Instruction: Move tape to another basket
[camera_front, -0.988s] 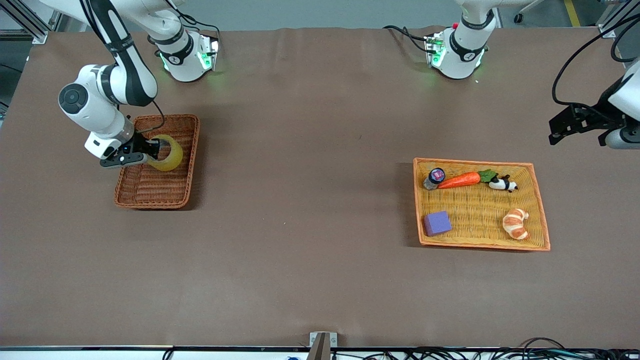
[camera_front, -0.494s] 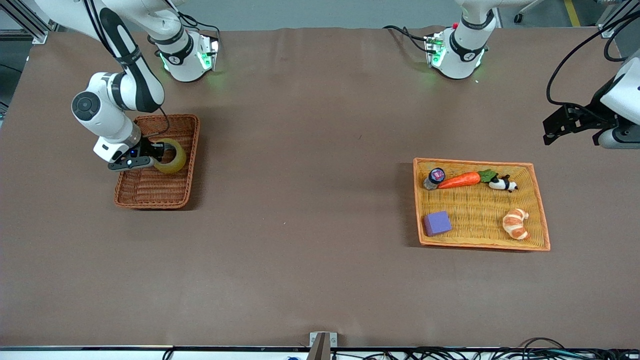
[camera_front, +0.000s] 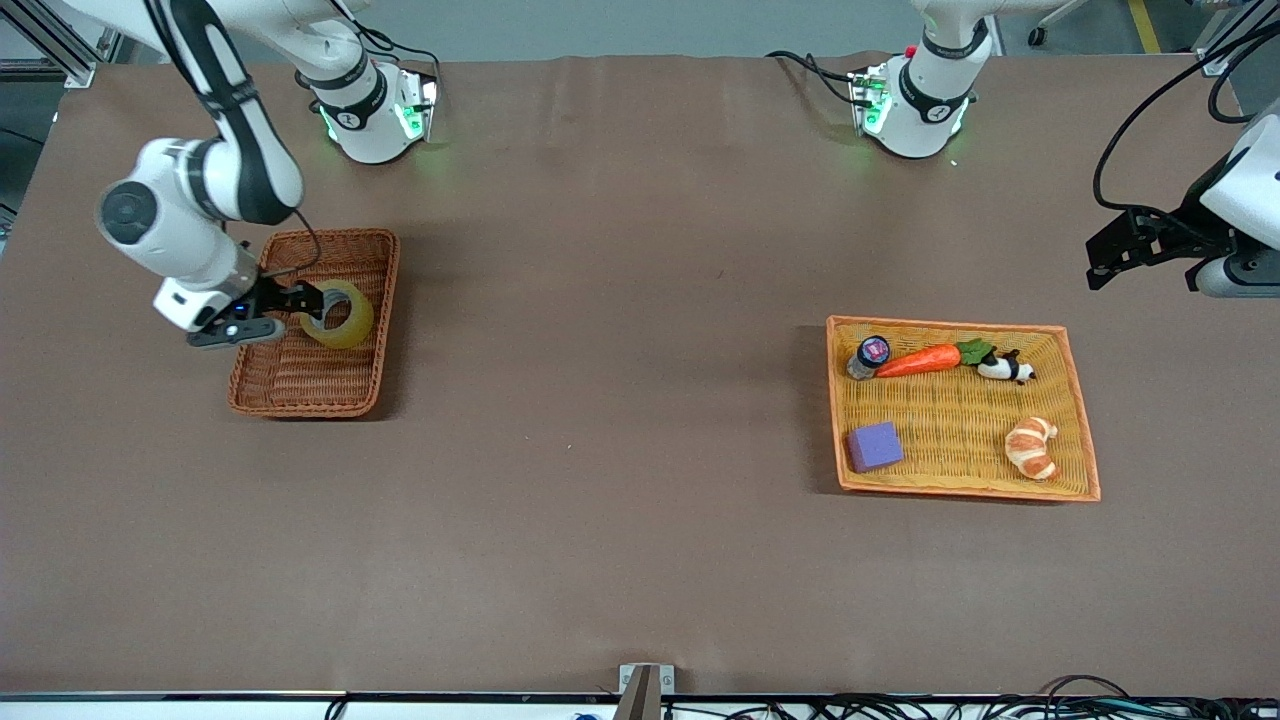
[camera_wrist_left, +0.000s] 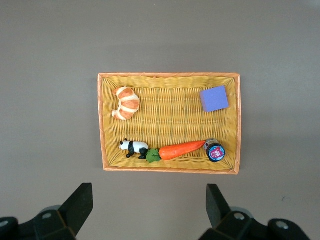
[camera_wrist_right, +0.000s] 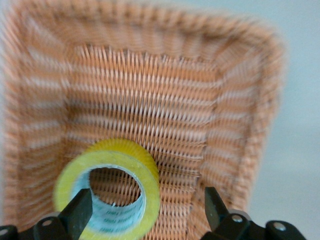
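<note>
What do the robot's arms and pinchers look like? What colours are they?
Both arms are white with black bands and round joints, and green lights glow at their bases. Black cables run along them. The right gripper and left gripper are black, each with two wedge-shaped fingers.

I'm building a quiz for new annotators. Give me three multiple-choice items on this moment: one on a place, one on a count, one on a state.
1. Where is the tape?
A. In the reddish-brown basket
B. In the orange-yellow tray
C. On the bare table

2. How many things lie in the tray?
A. Three
B. Five
C. Seven

3. How is the right gripper?
A. Shut on the tape
B. Shut on nothing
C. Open

Answers:
1. A: the tape sits inside the basket.
2. B: the tray holds a cube, croissant, carrot, panda and jar.
3. C: the right gripper, over the basket, has its fingers wide apart in the right wrist view.

The left gripper waits open above the table by the tray.
</note>
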